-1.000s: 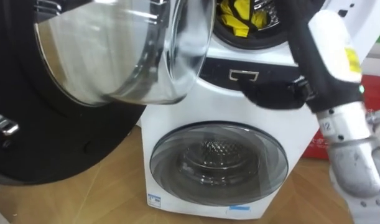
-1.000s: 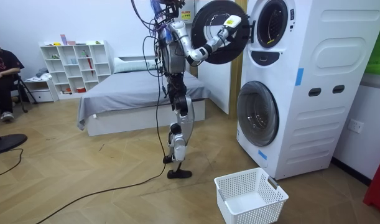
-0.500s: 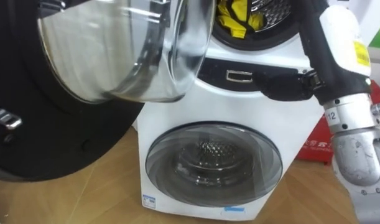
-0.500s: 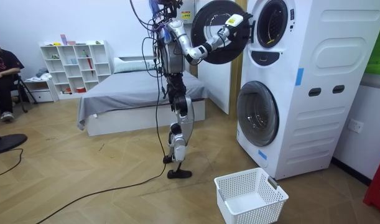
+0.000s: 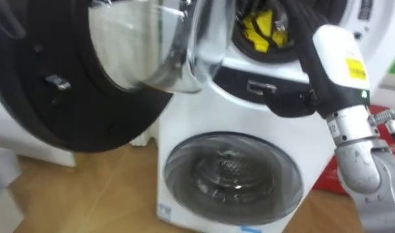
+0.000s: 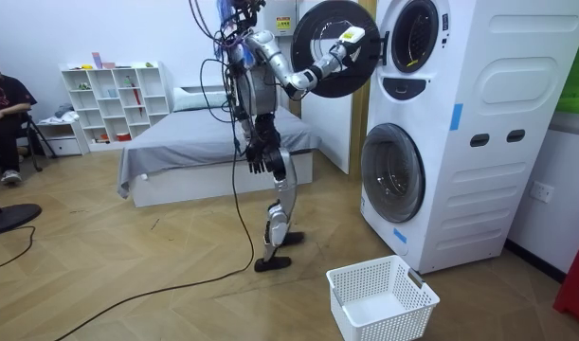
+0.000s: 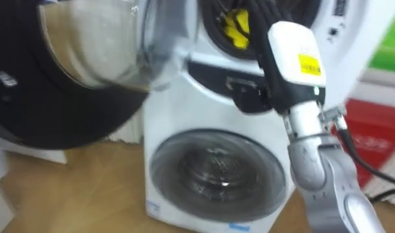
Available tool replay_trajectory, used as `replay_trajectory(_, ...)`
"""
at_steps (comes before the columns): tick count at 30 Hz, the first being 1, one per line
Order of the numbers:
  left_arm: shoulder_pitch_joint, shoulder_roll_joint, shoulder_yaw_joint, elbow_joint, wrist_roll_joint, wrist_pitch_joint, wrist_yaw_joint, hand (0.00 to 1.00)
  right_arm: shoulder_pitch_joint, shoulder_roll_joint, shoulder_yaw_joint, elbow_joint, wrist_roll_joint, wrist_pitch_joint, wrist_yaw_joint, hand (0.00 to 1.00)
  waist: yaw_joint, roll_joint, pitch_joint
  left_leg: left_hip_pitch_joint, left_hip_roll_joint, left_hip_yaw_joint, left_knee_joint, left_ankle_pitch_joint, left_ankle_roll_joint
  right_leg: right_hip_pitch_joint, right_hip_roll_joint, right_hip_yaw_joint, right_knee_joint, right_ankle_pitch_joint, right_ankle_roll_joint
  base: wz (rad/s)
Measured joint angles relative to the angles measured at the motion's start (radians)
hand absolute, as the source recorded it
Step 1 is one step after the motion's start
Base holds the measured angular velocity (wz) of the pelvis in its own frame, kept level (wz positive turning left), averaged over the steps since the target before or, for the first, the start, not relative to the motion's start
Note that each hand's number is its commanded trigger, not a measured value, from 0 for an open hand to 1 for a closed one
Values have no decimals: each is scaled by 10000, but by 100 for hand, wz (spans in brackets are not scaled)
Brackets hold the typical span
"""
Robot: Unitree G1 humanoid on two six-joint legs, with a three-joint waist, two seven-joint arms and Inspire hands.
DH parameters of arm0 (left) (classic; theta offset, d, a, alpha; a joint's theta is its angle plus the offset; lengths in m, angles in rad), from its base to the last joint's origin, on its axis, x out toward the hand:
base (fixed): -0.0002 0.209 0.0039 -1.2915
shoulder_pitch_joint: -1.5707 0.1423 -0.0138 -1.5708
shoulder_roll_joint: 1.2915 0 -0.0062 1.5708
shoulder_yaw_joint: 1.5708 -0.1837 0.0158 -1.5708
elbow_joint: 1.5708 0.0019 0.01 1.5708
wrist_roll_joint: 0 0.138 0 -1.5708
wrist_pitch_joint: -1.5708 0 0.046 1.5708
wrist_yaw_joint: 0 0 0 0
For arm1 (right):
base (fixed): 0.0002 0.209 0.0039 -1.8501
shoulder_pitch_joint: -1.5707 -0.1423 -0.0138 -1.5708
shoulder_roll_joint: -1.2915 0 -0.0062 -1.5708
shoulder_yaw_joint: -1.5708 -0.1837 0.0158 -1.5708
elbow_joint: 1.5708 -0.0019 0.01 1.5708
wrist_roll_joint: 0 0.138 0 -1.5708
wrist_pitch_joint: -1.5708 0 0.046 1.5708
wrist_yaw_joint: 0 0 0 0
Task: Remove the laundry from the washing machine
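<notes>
Left eye view: the washing machine [image 5: 184, 129] is a white stack. Its upper door [image 5: 61, 90] is swung wide open to the left, a black ring with a glass bowl [image 5: 142, 48] bulging out of it. The yellow clothes [image 5: 258, 29] are inside the upper drum [image 5: 268, 57], right at the front of its mouth. The right arm comes up from the lower right, and the right robot hand [image 5: 299, 22] is in front of that drum mouth just beside the yellow stuff. It's dark in there and the hand runs off the top edge, but it's open and hasn't got hold of anything. Underneath is the lower door [image 5: 233, 171], closed, with grey glass, and there's wooden floor [image 5: 87, 194] at the bottom left.

Room view: the robot stands on the floor on the room view's left of the stack, facing the open door with its right arm raised to the upper drum. The left robot hand [image 6: 258, 156] hangs by its hip, and I can't tell its state from here. A white basket [image 6: 382, 301] sits on the floor near the stack's front bottom corner. A bed [image 6: 194, 142], a white shelf [image 6: 114, 99] and a seated person [image 6: 3, 104] are off toward the room view's left.

Right eye view: same scene, plus a red thing [image 7: 368, 139] beside the stack, behind the arm.
</notes>
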Motion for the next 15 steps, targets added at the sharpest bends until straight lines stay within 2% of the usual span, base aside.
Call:
replay_trajectory(1, 133, 57, 95, -65, -6, -1, 16, 0, -122, 3, 67, 33, 116, 3, -1, 0, 68, 189, -61, -88, 16, -43, -623, 710, 135, 108, 47, 111, 41, -129, 17, -32)
replay_trajectory(2, 200, 115, 152, -63, -11, 3, 18, 0, -128, 4, 89, 57, 141, 1, -1, 0, 41, 168, -65, -47, 14, -50, -816, 1054, 153, 181, 40, 149, 47, -214, 29, -18)
replay_trajectory(3, 285, 242, 264, -61, -23, 2, 14, 0, -120, 3, 96, 77, 143, 1, -3, 0, -95, 113, -66, 50, -2, 67, -964, 1600, 286, 279, -10, 177, 58, -412, 90, -6)
replay_trajectory(4, 303, 346, 310, -58, -22, -17, 14, 0, -117, 3, 94, 79, 129, 107, -6, 0, -210, -66, -112, 134, -56, 225, -981, 1880, 522, 358, -110, 183, 65, -539, 190, -7)
replay_trajectory(5, 307, 362, 381, -52, -24, -35, 13, 0, -99, 3, 92, 78, 141, 147, -7, 0, -222, -141, -125, 177, -108, 286, -933, 1934, 606, 419, -186, 198, 60, -596, 207, -17)
replay_trajectory(6, 306, 339, 399, -56, -22, -68, 12, 0, -73, 3, 91, 79, 139, 193, -8, 0, -233, -202, -130, 234, -244, 359, -625, 1875, 822, 652, -361, 207, 12, -683, 230, -21)
replay_trajectory(7, 241, 299, 365, -61, -35, -142, 11, 0, -34, -6, 88, 78, 170, 207, -11, 0, -292, -280, -146, 275, -436, 465, -255, 1441, 904, 810, -617, 161, 111, -911, 353, -14)
replay_trajectory(8, 161, 279, 348, -53, -30, -173, 9, 0, -31, -11, 64, 78, 223, 212, -12, 0, -341, -300, -135, 280, -557, 478, -67, 1232, 973, 841, -741, 85, 323, -1060, 458, 0)
replay_trajectory(9, 9, 240, 348, -1, -84, -321, 48, 0, 57, -27, 2, 55, 339, 229, -16, 0, -472, -294, -127, 350, -714, 496, 305, 821, 1096, 794, -952, -125, 1031, -1260, 743, 7)
replay_trajectory(10, -228, 239, 336, 4, -305, -461, 115, 0, 193, -52, -1, 46, 344, 246, -21, 0, -453, -171, -41, 545, -793, 517, 551, 478, 1224, 474, -1092, -279, 2370, -1261, 976, 7)
replay_trajectory(11, -276, 273, 339, 6, -432, -523, 154, 0, 293, -49, 1, 40, 377, 249, -21, 0, -484, -151, -27, 679, -868, 542, 589, 368, 1274, 229, -1206, -366, 3139, -1170, 1145, 0)
replay_trajectory(12, -346, 345, 337, -4, -455, -611, 290, 0, 395, -54, 2, 65, 516, 248, -21, 0, -543, -142, 9, 963, -1010, 658, 602, 184, 1416, -247, -1488, -433, 4650, -774, 1701, 0)
replay_trajectory(13, -459, 390, 329, -14, -456, -655, 417, 0, 425, -86, -11, 99, 634, 249, -23, 0, -566, -114, 13, 1243, -1123, 680, 565, -30, 1500, -635, -1723, -592, 5715, -127, 1779, -3)
replay_trajectory(14, -495, 405, 320, -31, -439, -666, 499, 0, 426, -118, -12, 112, 658, 247, -23, 0, -570, -86, 2, 1417, -1164, 660, 511, -126, 1531, -803, -1791, -677, 6133, 275, 1763, 6)
replay_trajectory(15, -534, 469, 197, -79, -439, -714, 616, 0, 434, -155, -56, 159, 674, 192, -29, 0, -713, 4, 17, 1702, -1237, 405, 417, -275, 1577, -1014, -1793, -879, 6724, 1075, 1668, 28)
